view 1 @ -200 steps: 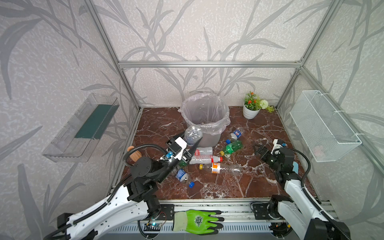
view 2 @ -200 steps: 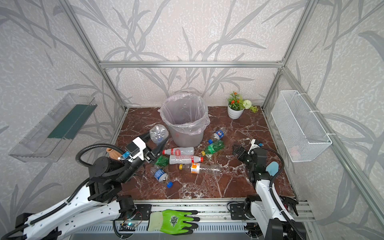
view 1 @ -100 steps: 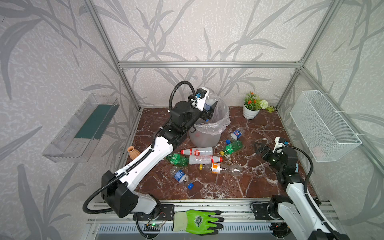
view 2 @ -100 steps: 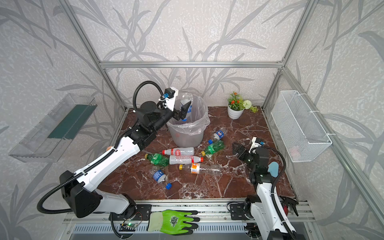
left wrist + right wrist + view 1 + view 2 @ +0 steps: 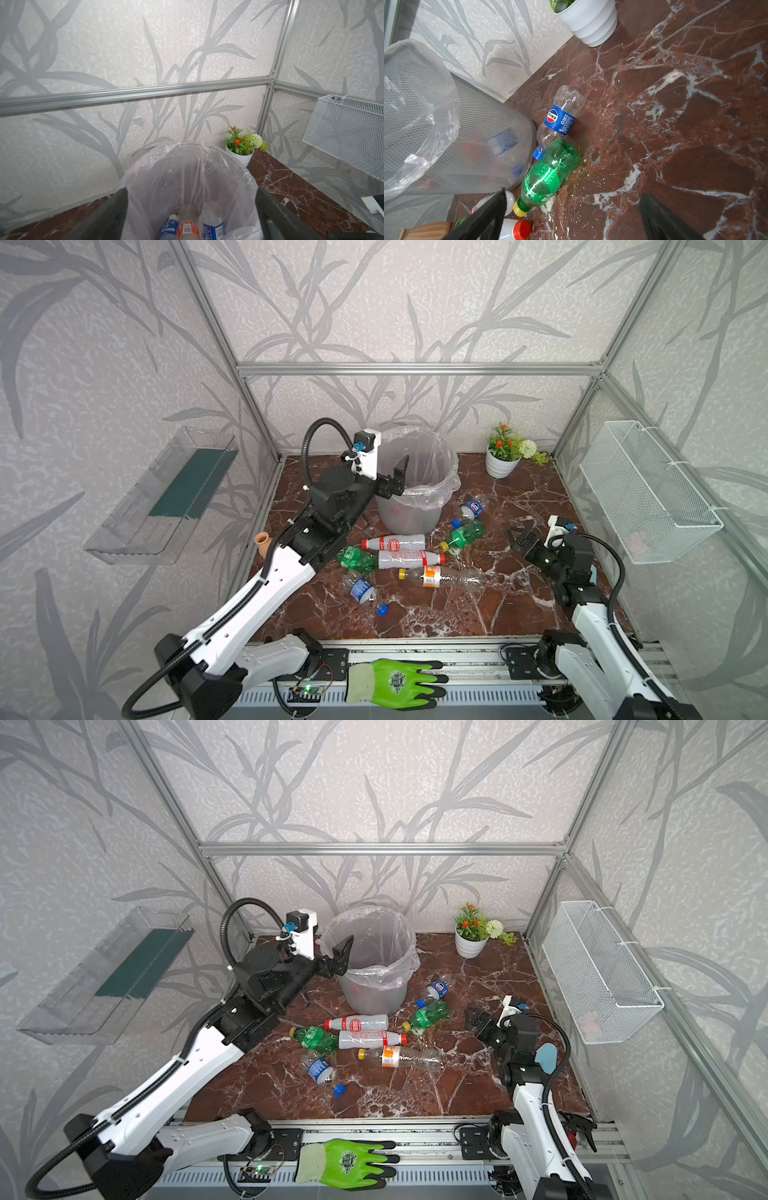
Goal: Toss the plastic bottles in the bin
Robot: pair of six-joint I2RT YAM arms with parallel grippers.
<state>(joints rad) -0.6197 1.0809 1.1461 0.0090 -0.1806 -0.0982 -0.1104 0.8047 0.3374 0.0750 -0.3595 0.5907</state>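
Marbled tabletop (image 5: 519, 497) carries 7 plastic bottles (image 5: 409, 559) beside the bin (image 5: 409, 518); 3 binned bottles (image 5: 187, 228) show inside. Left gripper (image 5: 338, 961) hangs at the rim, jaws wide and empty, and should lift clear of the liner (image 5: 187, 166). Right gripper (image 5: 521, 537) jaws gape, empty, facing the green bottle (image 5: 548, 176).

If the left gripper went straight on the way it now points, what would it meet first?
Probably the bag-lined inside wall of the bin, or the bottles lying at its bottom. The open jaws of the left gripper frame its mouth, and depth is unclear.
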